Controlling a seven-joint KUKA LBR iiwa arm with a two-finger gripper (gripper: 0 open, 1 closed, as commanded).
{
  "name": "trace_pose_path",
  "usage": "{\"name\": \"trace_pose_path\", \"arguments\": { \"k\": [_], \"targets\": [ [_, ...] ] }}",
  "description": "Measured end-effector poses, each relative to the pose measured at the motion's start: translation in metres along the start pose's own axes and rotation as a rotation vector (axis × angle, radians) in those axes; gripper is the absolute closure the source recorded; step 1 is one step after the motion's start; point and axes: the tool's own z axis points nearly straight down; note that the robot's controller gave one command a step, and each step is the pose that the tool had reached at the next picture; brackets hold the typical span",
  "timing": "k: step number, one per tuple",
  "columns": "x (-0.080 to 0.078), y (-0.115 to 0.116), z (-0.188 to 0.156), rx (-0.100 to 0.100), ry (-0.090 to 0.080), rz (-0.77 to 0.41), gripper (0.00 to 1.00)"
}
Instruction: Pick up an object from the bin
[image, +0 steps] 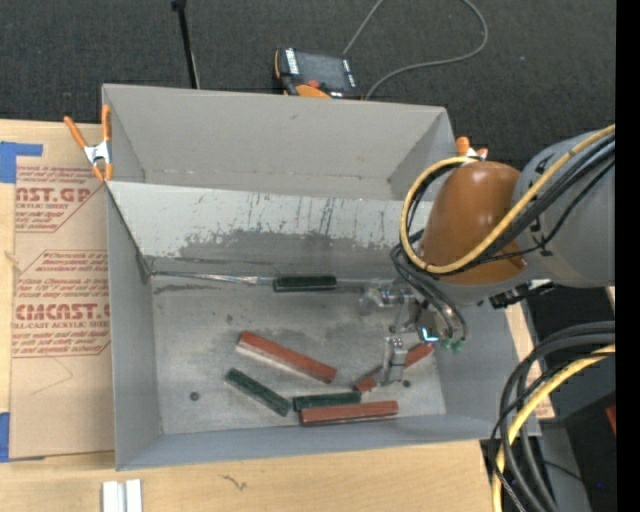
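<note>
The arm is reaching into the grey metal bin (270, 150) from the right, its orange wrist cover (475, 215) and looped yellow and black cables (415, 215) hanging over the bin's right side. The gripper (397, 366) is pointing down at the floor of the bin near the front right corner. It is sitting directly over a short reddish-brown bar (368, 381) that is lying at a slant, one end showing to the lower left of the gripper and the other end to its upper right. The metal fingers (396, 355) are crossing the middle of that bar, and it cannot be told whether they are spread or pressed together, or whether they are pinching it.

Just in front of the slanted bar, a dark green bar (325, 400) and a red bar (350, 409) are lying side by side along the front wall. To the left, a longer reddish-brown bar (288, 359) is lying at an angle, and another dark green bar (257, 391) is lying below it, near the left end of the pair. A further dark green bar (305, 284) is resting well apart from the rest, at the foot of the back wall.
</note>
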Motion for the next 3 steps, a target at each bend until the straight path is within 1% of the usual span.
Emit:
{"name": "trace_pose_path", "arguments": {
  "k": [1,2,3],
  "targets": [
    [0.005,-0.061,0.065,-0.001,-0.002,-0.056,0.0],
    [0.002,-0.058,0.061,0.0,-0.008,-0.059,1.0],
    [-0.017,-0.052,-0.07,0.003,-0.018,-0.152,1.0]
  ]
}}
